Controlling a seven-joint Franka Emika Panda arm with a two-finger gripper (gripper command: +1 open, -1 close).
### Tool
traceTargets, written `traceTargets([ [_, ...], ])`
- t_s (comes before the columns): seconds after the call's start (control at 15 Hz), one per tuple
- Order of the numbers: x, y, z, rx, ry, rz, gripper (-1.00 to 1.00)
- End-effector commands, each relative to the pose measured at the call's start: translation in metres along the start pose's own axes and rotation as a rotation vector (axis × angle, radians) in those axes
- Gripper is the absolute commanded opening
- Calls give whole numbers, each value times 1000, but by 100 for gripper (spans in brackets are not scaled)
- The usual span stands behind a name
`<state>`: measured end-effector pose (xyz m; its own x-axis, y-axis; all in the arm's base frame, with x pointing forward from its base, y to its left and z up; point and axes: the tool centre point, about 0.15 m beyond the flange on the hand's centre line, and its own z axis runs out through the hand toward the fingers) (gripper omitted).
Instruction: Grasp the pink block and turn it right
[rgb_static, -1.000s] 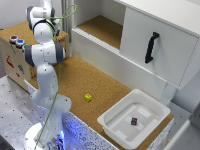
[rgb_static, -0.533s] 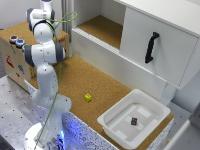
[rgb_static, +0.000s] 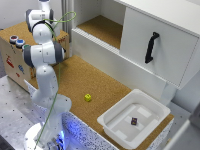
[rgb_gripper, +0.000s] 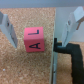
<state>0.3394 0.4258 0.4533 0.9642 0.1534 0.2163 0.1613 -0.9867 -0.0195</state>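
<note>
The pink block (rgb_gripper: 34, 40) fills the middle of the wrist view, resting on the cork surface with black letters A and L on its faces. My gripper (rgb_gripper: 38, 44) is open, with one finger on each side of the block and a gap between each finger and the block. One finger (rgb_gripper: 6, 29) is pale grey, the other finger (rgb_gripper: 70, 30) stands beside a white edge. In the exterior view the block is hidden behind the arm (rgb_static: 42, 52), whose hand reaches up at the exterior view's far left.
A small yellow cube (rgb_static: 88, 97) lies on the cork table. A white tray (rgb_static: 113, 129) holding a small dark piece stands at the front right. The white cabinet has a black handle (rgb_static: 151, 47). A dark shape (rgb_gripper: 74, 56) sits beside one finger.
</note>
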Motion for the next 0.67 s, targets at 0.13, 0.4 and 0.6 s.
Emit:
traceTargets([
  [0.13,-32,41,-26,-91,109,-21,100],
  [0.4,-52,86,-22,-64,99,1,100],
  [0.6,-74,125,-17,-23,105,36,100],
])
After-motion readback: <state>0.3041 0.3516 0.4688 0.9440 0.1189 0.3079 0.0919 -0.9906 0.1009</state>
